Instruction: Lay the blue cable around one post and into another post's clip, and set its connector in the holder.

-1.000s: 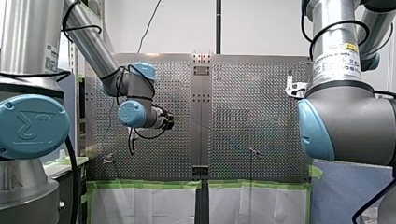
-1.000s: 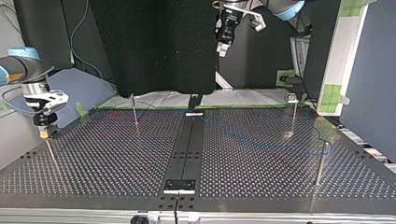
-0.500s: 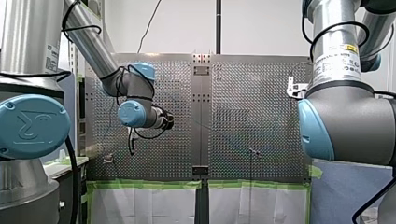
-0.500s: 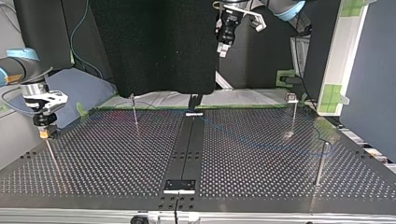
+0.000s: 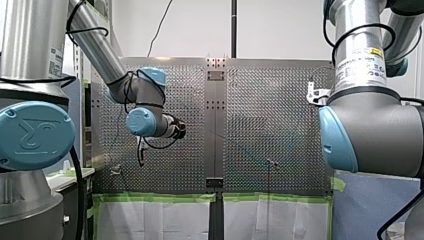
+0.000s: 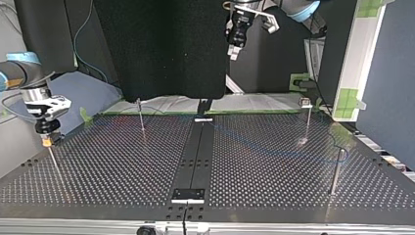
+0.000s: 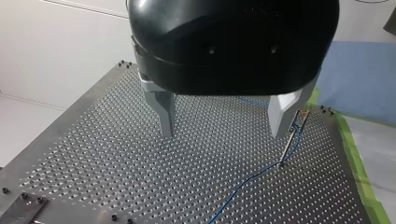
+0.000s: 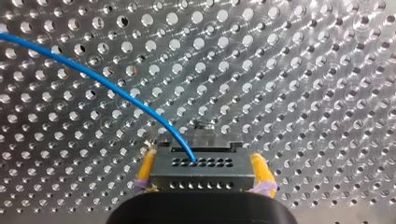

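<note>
Two grippers share the work. Our right gripper is clamped on the dark connector, with its yellow pads on the connector's short ends. It sits low over the desk at the top view's left, just at the top of a thin post. The blue cable leaves the connector's face and arcs away across the perforations. Our left gripper hangs high, fingers spread, nothing between them. We judge seating the connector to be the step in hand. We should keep it level, lower it straight, leave the cable slack so it cannot twist the connector, and release only once it is seated. We cannot tell whether the holder lies beneath.
</note>
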